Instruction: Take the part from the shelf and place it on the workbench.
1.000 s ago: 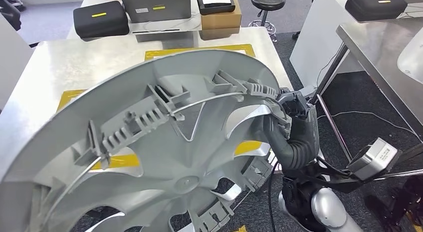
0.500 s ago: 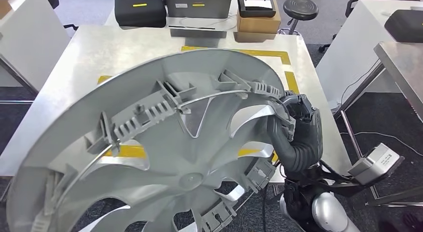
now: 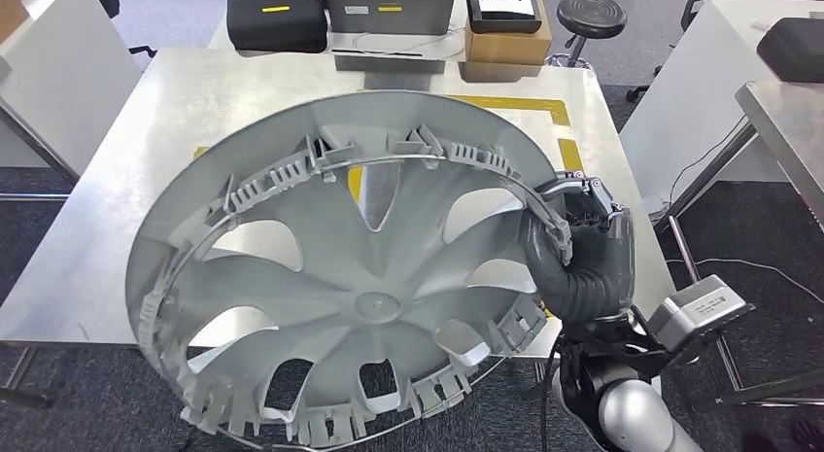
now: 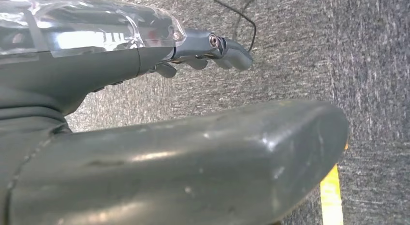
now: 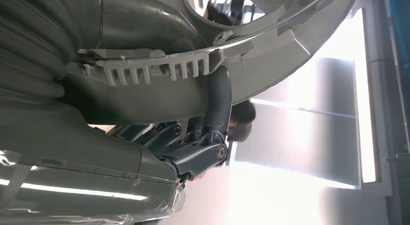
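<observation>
The part is a large silver wheel cover [image 3: 369,296] with its ribbed inner side towards me, tilted over the front edge of the steel workbench [image 3: 146,131]. My right hand [image 3: 578,248] grips its rim on the right side; in the right wrist view dark fingers [image 5: 217,104] hook over the rim's clip ribs [image 5: 159,67]. Yellow tape [image 3: 525,104] marks a rectangle on the bench behind the cover. My left hand [image 4: 145,113] hangs over grey carpet with nothing in it, its fingers [image 4: 227,51] apart from the thumb.
At the bench's far edge stand a black case [image 3: 277,17], a grey box [image 3: 389,10] and a cardboard box [image 3: 505,44] with a controller on it. A black stool [image 3: 591,15] stands behind. A second steel table [image 3: 787,121] is to the right, a white one [image 3: 49,73] to the left.
The view has swung so the bench is centred. The wheel cover has dropped away from the camera and lies flatter, still held by my right hand.
</observation>
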Action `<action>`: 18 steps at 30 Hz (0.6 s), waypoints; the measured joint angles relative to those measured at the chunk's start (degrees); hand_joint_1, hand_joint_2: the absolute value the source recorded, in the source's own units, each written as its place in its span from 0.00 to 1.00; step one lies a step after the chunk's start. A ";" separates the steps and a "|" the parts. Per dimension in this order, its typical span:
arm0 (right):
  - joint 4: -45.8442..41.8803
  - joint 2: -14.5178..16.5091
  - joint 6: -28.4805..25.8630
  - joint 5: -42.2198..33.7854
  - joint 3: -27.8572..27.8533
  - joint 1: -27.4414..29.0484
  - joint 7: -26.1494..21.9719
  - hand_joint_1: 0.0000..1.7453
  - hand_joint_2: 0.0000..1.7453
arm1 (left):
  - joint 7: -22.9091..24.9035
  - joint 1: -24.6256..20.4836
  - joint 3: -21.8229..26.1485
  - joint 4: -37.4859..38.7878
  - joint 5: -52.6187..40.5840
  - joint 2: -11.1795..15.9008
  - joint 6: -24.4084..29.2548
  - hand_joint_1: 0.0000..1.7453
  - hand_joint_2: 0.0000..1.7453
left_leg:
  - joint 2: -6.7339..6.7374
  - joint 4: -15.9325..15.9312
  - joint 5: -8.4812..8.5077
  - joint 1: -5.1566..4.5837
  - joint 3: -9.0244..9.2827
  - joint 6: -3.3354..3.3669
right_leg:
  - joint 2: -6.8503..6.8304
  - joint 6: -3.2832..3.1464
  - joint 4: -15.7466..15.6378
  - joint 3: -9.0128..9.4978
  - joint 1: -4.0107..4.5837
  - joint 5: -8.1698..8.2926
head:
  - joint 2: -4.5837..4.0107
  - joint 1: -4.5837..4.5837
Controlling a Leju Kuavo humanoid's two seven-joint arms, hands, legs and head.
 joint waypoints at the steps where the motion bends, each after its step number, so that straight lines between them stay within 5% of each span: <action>1: 0.07 0.00 -0.22 0.61 0.05 -0.19 0.42 0.93 1.00 | 0.04 0.00 0.00 0.00 -0.01 -0.04 0.00 0.00 0.00 | 0.03 0.00 0.00 0.00 0.00 0.00 | 0.00 0.05 0.00 0.00 0.00 -0.01 | 0.00 0.00; 5: 2.78 0.52 -0.71 9.76 1.61 -5.23 7.75 0.93 1.00 | 0.56 -0.08 -0.15 0.00 -0.33 -0.63 -0.17 0.00 0.00 | 0.40 -0.03 0.01 0.13 0.10 -0.01 | 0.10 0.41 0.02 0.00 0.13 -0.06 | 0.00 -0.17; 18: 6.97 1.15 1.52 12.07 4.21 -8.91 11.12 0.93 1.00 | 0.83 -0.18 -0.19 0.00 -0.95 -1.05 -0.47 0.00 0.00 | 0.55 -0.16 0.02 0.15 0.14 -0.06 | 0.16 0.43 0.17 0.03 0.15 -0.22 | 0.00 -0.17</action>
